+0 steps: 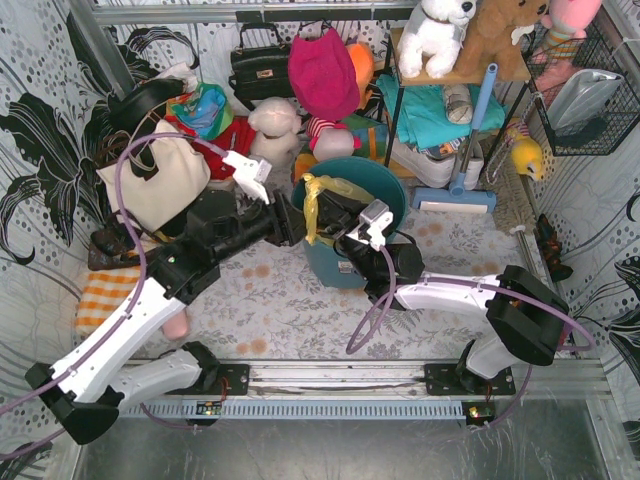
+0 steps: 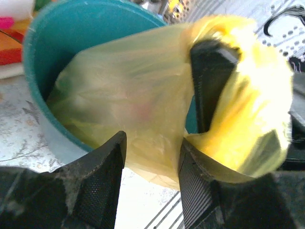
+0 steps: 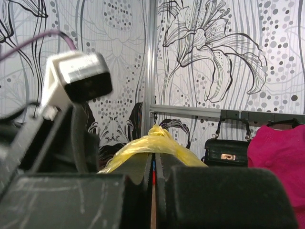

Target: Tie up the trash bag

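- At the far left of the top view a white handbag sits among piled things, well apart from the bin.
- The left claw reaches in from the left to the bin's left rim, high above the patterned table.
- In the left wrist view, the left claw has its jaws at a middling gap. Yellow film fills the space between the two dark fingers. I cannot tell whether they press on it or merely stand around it.
- The trash bag stands in the round teal bin, on its left side, with its gathered top rising above the rim between the two claws.
- Close up, the trash bag is thin, see-through yellow plastic coming out of the teal bin. On the right it is draped over a black finger of the other claw.
- The right claw comes in from the right across the bin's near rim and meets the bag's top.
- In its own view the right claw is closed to a thin slit, pinching a ridge of the yellow trash bag that sticks up from between the fingers.
- Behind, to the right, a black handbag hangs on the wall.
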`<action>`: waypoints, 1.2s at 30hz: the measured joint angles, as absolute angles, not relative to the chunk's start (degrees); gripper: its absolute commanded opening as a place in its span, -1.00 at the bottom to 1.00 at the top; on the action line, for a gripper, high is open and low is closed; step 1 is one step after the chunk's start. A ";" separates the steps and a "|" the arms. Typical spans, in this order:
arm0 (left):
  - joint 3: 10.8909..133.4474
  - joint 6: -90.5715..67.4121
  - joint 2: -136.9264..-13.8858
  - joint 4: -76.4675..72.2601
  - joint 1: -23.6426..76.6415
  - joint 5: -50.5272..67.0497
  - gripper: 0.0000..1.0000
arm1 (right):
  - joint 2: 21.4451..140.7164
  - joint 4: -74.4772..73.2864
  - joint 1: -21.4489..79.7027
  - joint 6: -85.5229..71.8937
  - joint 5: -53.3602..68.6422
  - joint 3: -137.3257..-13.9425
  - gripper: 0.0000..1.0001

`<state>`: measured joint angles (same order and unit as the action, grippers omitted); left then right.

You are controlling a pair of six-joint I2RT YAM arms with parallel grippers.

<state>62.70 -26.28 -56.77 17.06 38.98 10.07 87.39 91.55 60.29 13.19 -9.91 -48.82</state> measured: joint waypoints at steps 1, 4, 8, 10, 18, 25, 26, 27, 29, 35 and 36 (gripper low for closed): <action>63.22 -26.02 -56.23 18.11 39.07 8.45 0.09 | 87.39 91.57 60.29 13.21 -9.89 -48.66 -1.00; 65.76 -25.15 -54.17 20.71 39.24 3.42 0.09 | 87.37 91.57 60.29 13.19 -9.87 -47.55 -1.00; 70.32 -24.86 -52.51 21.04 39.24 -2.13 0.09 | 87.37 91.53 60.29 13.10 -9.54 -46.26 -1.00; 72.97 -25.36 -52.88 21.08 39.24 -4.05 0.07 | 87.37 91.53 60.29 12.93 -9.32 -46.11 -1.00; 80.79 -26.85 -59.44 21.19 39.29 -3.40 0.04 | 87.37 91.53 60.29 12.93 -8.43 -45.93 -1.00; 81.10 -27.03 -63.31 24.51 39.29 -3.16 -0.05 | 87.37 91.53 60.29 12.95 -8.10 -45.93 -1.00; 81.25 -27.05 -63.66 24.77 39.29 -3.05 -0.06 | 87.37 91.53 60.29 12.95 -8.10 -45.93 -1.00; 81.34 -27.07 -63.92 25.02 39.29 -2.92 -0.09 | 87.37 91.53 60.29 12.95 -8.10 -45.93 -1.00; 81.52 -27.20 -64.23 25.58 39.29 -2.55 -0.13 | 87.37 91.53 60.29 12.95 -8.12 -45.93 -1.00; 81.54 -27.33 -64.31 25.63 39.29 -1.89 -0.65 | 87.37 91.33 60.29 12.95 -8.12 -45.93 -1.00; 81.56 -27.29 -64.31 25.50 39.29 -1.89 -0.82 | 87.37 91.24 60.29 12.95 -8.12 -45.93 -1.00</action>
